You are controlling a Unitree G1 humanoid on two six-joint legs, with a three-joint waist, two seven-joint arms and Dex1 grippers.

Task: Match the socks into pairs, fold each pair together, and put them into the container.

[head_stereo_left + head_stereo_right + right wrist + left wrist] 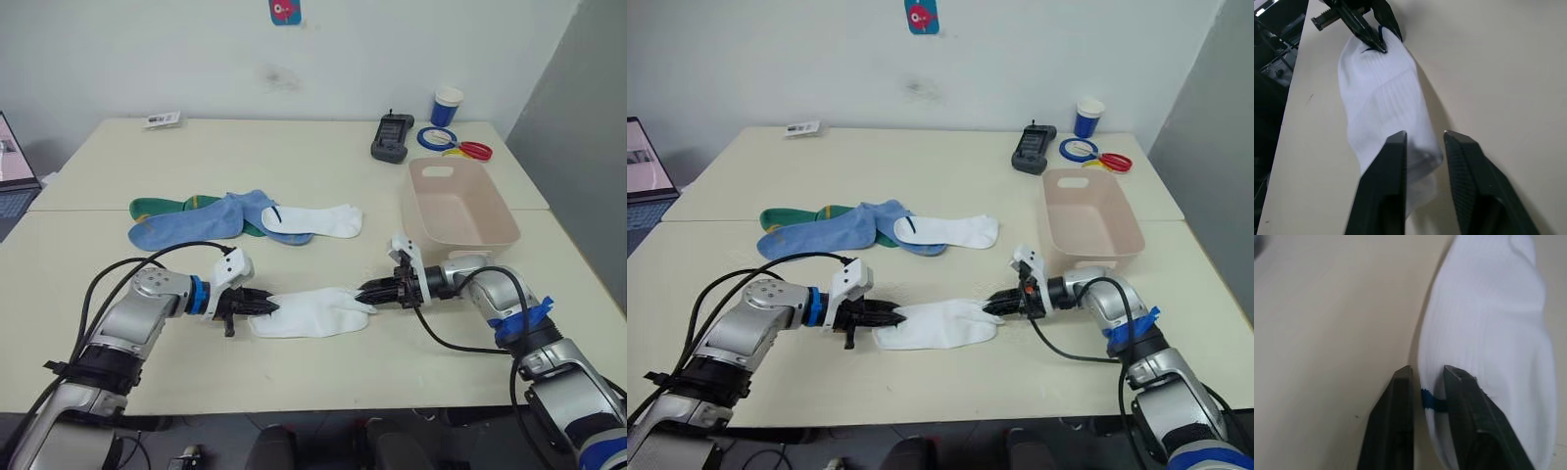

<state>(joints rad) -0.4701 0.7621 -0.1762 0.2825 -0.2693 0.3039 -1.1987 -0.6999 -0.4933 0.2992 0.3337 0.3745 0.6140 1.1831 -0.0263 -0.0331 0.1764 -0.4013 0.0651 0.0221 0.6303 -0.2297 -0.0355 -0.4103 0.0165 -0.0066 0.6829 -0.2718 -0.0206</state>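
On the cream-coloured tabletop (pixel 294 157), the biggest task thing is the pale pink rectangular plastic tub (pixel 456 206), empty, at about one o'clock from my right gripper (pixel 364 291) and much nearer that arm than the other. Next comes the loose heap of soft socks (pixel 211 217) at eleven o'clock from the table's middle: I count two light blue, one white with dark trim, and dark green showing beneath, though how many green ones lie there I cannot tell. Closest to me lies one white ankle sock (pixel 309 313), flat, its long axis running from nine to three o'clock between my grippers. My left gripper (pixel 272 305) has its fingers (pixel 1464 416) slightly parted at the sock's dark-trimmed cuff end. My right gripper's fingers (pixel 1383 186) are slightly parted, straddling the toe end; I judge it not yet clamped.
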